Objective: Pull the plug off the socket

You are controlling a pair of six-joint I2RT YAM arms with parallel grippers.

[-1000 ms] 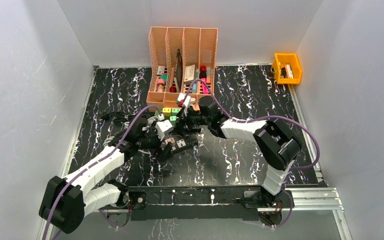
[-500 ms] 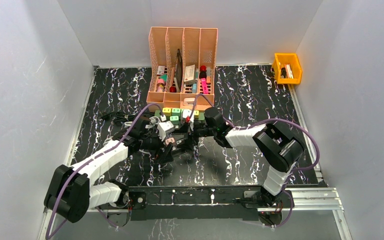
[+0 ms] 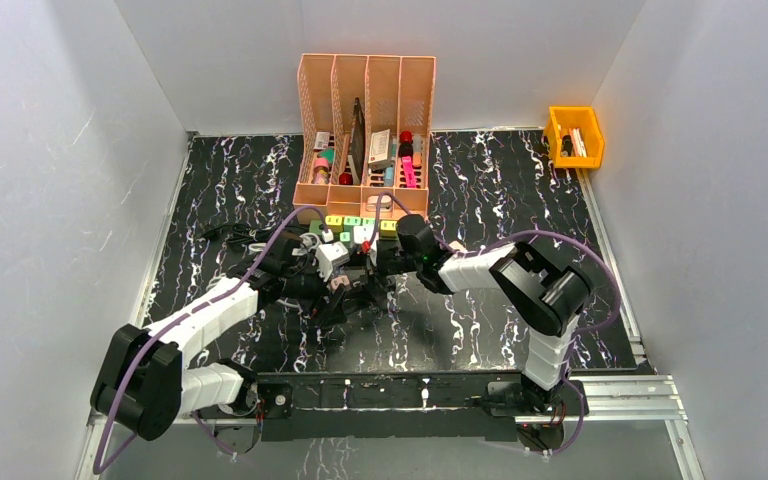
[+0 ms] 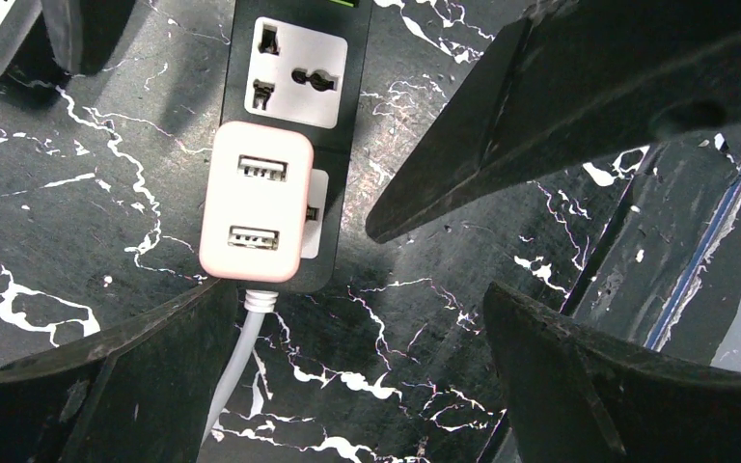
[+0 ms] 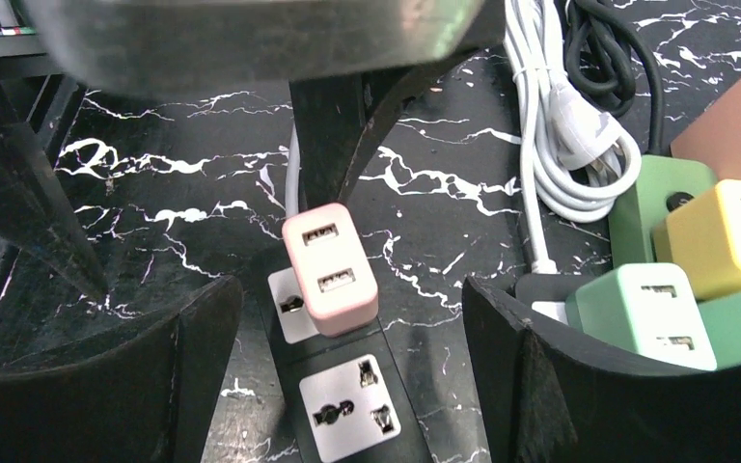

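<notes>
We see the rounded pink-and-white USB charger plug [image 5: 330, 267] seated in the black power strip [image 5: 347, 422], long axis along the strip, squarely between the spread fingers of our right gripper [image 5: 347, 289]; the left gripper [image 4: 359, 299], jaws wide too, hangs slightly off to one side

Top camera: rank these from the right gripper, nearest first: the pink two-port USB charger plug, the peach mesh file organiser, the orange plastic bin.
1. Pink two-port USB charger plug: at centre, just ahead of the open right gripper.
2. Peach mesh file organiser: standing at the back centre, beyond the gripper.
3. Orange plastic bin: in the far back right corner, clearly the farthest.
</notes>
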